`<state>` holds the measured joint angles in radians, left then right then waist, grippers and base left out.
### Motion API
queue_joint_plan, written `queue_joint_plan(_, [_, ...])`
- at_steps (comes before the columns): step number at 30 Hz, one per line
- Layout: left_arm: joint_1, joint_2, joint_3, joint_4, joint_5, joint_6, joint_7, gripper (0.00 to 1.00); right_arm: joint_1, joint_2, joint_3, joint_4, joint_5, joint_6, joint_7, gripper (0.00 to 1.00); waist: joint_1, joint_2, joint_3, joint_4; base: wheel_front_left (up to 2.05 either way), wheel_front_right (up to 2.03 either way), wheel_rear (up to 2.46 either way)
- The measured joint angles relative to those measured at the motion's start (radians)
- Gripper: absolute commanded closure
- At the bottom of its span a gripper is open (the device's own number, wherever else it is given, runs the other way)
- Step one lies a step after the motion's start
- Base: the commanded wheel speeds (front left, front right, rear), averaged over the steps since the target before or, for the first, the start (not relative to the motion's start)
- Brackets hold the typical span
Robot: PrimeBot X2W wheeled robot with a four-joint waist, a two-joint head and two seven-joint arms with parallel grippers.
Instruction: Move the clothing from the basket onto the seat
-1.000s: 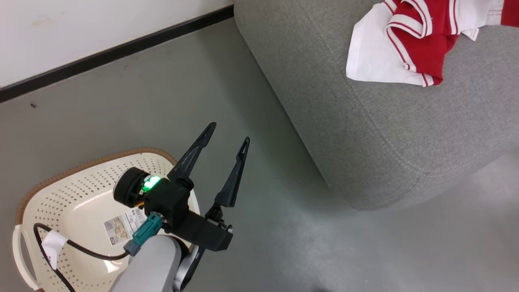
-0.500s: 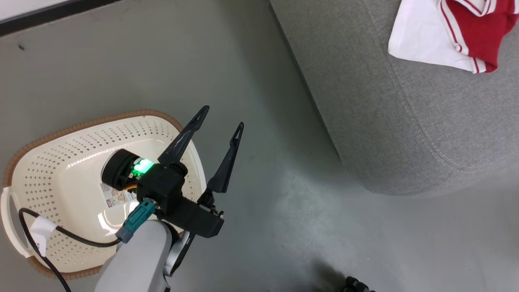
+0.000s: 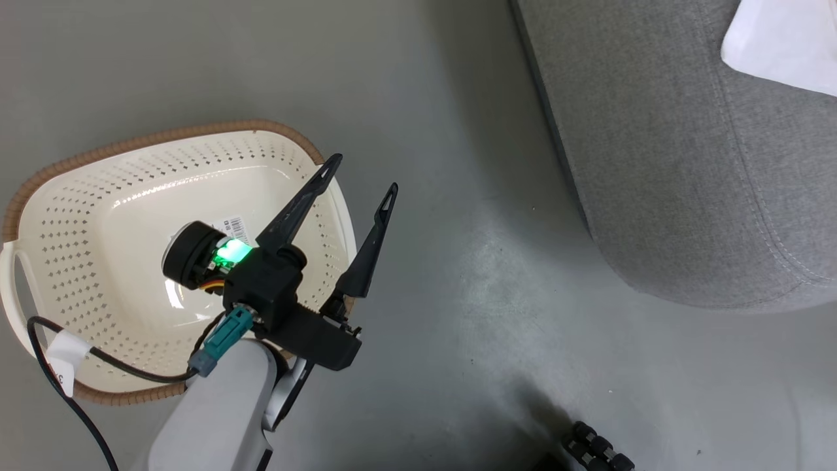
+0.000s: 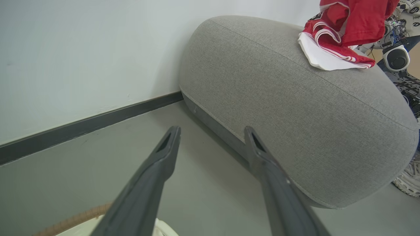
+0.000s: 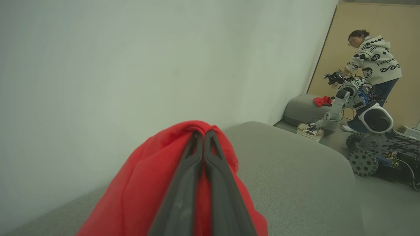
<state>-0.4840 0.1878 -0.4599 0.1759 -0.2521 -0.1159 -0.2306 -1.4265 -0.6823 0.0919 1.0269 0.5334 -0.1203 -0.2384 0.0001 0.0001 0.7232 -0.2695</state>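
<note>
**Left open over the basket, right clamped on red cloth**

My left gripper (image 3: 364, 174) hangs over the right side of the basket (image 3: 163, 133). Its two fingers are spread wide with nothing between them. From my left wrist I look along those fingers (image 4: 157, 170) across the floor (image 4: 203, 183) toward the seat (image 4: 295, 114), with a bit of the basket's brown rim under them at the bottom edge.

The basket stands on the grey floor, well apart from the seat. A barcode sticker (image 3: 237, 227) shows on its bottom, just beside my wrist.

My right gripper (image 5: 203, 132) is pressed together, finger against finger, with red cloth (image 5: 141, 196) pinched between them. The cloth drapes down both sides, and grey seat fabric lies below and beyond it.

The rest of the clothing (image 4: 338, 49) lies on top of the seat: a heap of red with white stripe trim over a white piece (image 3: 785, 46). In the head view a corner of that white piece sits at the seat's upper right. From my left wrist I see red fabric rising from the heap out of the top edge.

Far off in the right wrist view, a person (image 5: 374, 65) in a patterned sweater bends over another robot (image 5: 361, 105).
</note>
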Motion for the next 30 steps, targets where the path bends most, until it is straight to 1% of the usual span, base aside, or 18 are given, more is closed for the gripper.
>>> queue_joint_plan(7, [-0.009,0.0,-0.004,0.013,0.0,-0.001,-0.001,0.0,0.007,0.015,-0.038,0.088,0.03,-0.003,0.009,1.0,0.0,-0.0001,0.039,0.035,0.0,0.0,0.0])
queue_joint_plan(8, [-0.012,-0.002,-0.005,0.015,0.0,-0.007,-0.001,0.0,0.009,0.018,-0.044,0.104,0.034,-0.003,0.01,1.0,0.0,-0.0001,0.043,0.04,0.0,0.0,0.0])
queue_joint_plan(12, [-0.021,-0.001,-0.003,0.022,0.0,-0.007,-0.002,0.0,0.022,0.047,-0.051,0.134,0.042,-0.004,0.009,1.0,0.0,0.0,0.053,0.054,0.0,0.0,0.0])
queue_joint_plan(13, [-0.021,-0.001,-0.003,0.028,0.0,-0.007,-0.002,0.0,0.023,0.054,-0.049,0.136,0.041,-0.004,0.008,0.68,0.0001,0.0,0.053,0.057,0.0,0.0,0.0])
queue_joint_plan(14, [-0.021,-0.002,-0.004,0.035,0.0,-0.007,-0.003,0.0,0.023,0.058,-0.045,0.137,0.038,-0.004,0.008,0.0,0.0,0.0,0.053,0.059,0.0,0.0,0.0])
queue_joint_plan(22, [-0.029,-0.016,-0.005,0.063,-0.003,-0.007,-0.011,0.0,0.029,0.067,-0.034,0.137,0.021,-0.004,-0.002,0.0,-0.0002,-0.0001,0.024,0.066,0.0,0.0,0.0])
queue_joint_plan(26, [-0.031,-0.042,-0.008,0.093,-0.013,-0.007,-0.014,0.0,0.068,0.078,-0.017,0.136,0.009,-0.004,-0.01,0.0,-0.0002,-0.0001,-0.011,0.069,0.0,0.0,0.0])
queue_joint_plan(27, [-0.032,-0.046,-0.008,0.1,-0.017,-0.007,-0.014,0.0,0.071,0.077,-0.012,0.137,0.003,-0.001,-0.01,0.0,-0.0002,0.0,-0.019,0.07,0.0,0.0,0.0])
queue_joint_plan(30, [-0.038,-0.058,-0.005,0.115,-0.039,-0.007,-0.019,0.0,0.074,0.077,0.015,0.126,-0.022,0.029,-0.011,0.0,-0.0002,-0.0001,-0.047,0.072,0.0,0.0,0.0])
